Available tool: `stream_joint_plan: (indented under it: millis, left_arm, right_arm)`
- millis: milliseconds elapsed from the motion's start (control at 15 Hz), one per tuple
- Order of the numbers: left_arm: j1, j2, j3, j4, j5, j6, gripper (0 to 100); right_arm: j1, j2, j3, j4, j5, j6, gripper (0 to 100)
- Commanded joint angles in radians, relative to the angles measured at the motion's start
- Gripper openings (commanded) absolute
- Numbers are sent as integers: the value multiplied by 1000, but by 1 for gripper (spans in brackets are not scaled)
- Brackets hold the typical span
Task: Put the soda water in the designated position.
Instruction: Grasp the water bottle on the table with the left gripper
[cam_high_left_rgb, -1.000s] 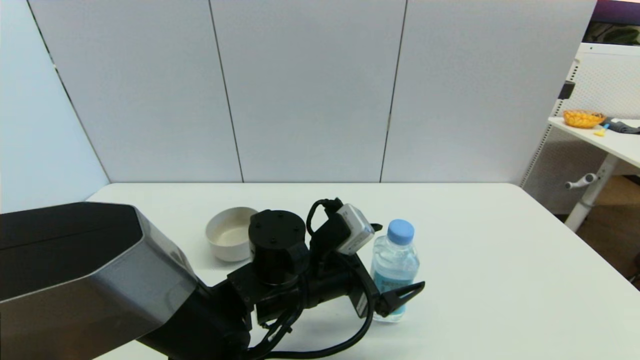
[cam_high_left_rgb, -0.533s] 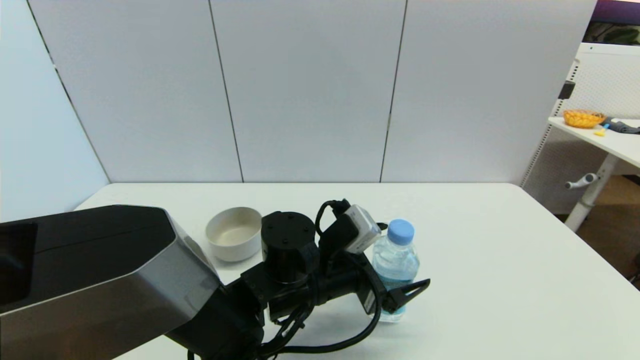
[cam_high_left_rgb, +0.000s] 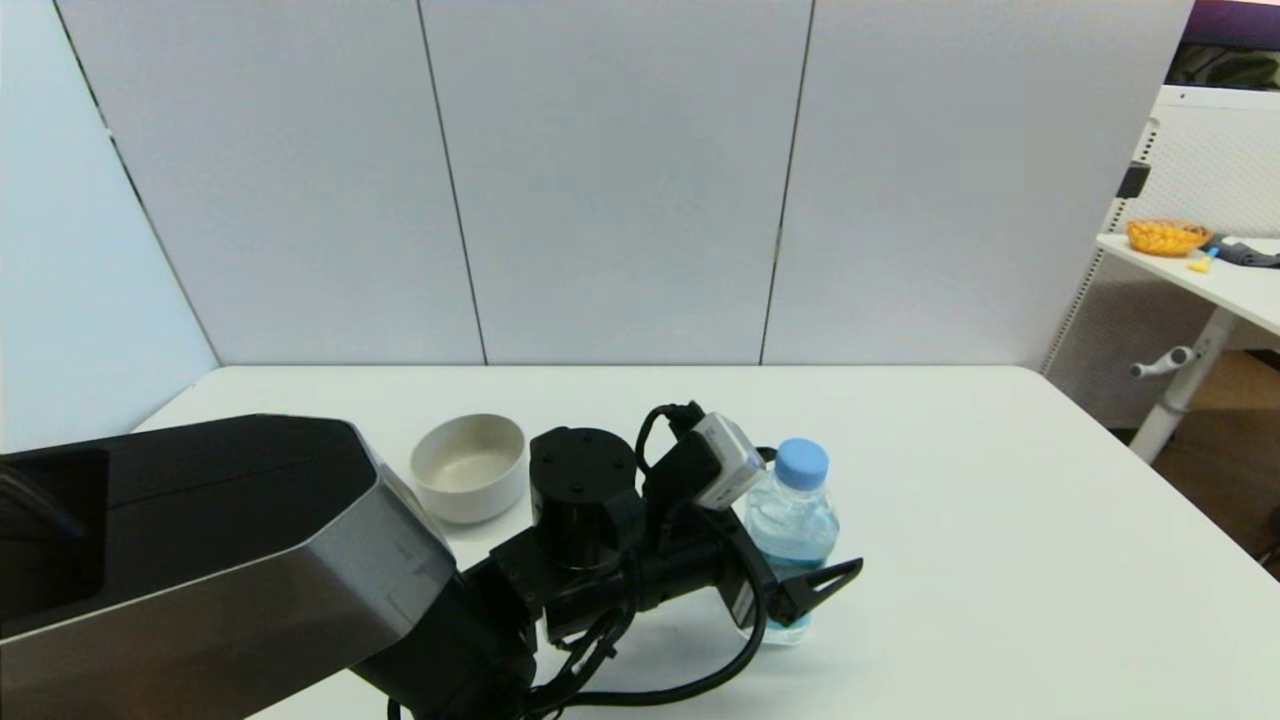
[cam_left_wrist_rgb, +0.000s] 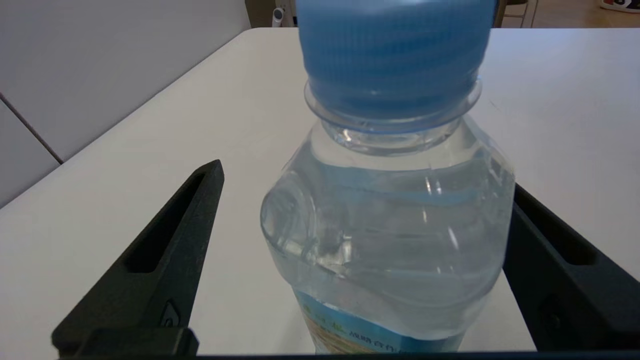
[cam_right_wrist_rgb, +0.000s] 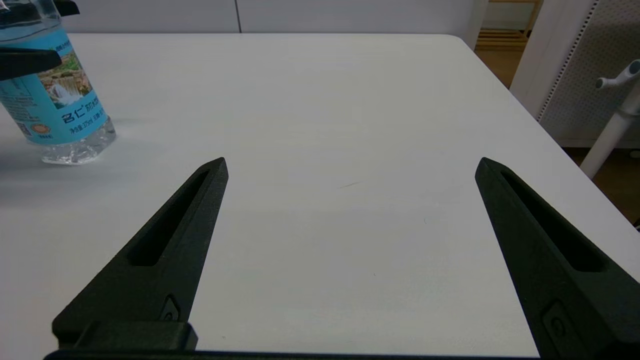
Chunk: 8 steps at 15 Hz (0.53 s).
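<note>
Soda water (cam_high_left_rgb: 790, 540) stands upright on the white table (cam_high_left_rgb: 1000, 520), right of the beige bowl (cam_high_left_rgb: 469, 479) and apart from it, base on the surface. Bottle looks nearly full, so probably some weight for its size; thin clear plastic will likely give under a hard squeeze, smooth wall and label may slip, round cap (cam_left_wrist_rgb: 395, 50) is no good place to grab. Best hold in my view is the straight body at label height, below the shoulder, low enough to stay steady. Left gripper (cam_high_left_rgb: 800, 590) reaches in from the robot's left, arm low and roughly level over the table, wrist camera looking down past the cap; fingers (cam_left_wrist_rgb: 165, 265) spread wide on either side of the body, one with a clear gap, the other close to or touching the wall, not clamped. Right gripper (cam_right_wrist_rgb: 350, 240) hovers parked over bare table to the bottle's right, fingers wide, holding nothing.
</note>
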<state>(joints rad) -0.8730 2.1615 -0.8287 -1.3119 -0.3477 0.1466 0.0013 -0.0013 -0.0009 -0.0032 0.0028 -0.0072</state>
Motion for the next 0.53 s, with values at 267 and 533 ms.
stream_joint_plan:
  millis: [267, 533]
  left_arm:
    - [-4, 8, 0, -17, -2, 2, 0]
    - [-12, 11, 0, -33, -2, 2, 0]
  right_arm:
    - [0, 1, 1, 0, 0, 0, 100]
    - [0, 1, -1, 0, 0, 0, 100]
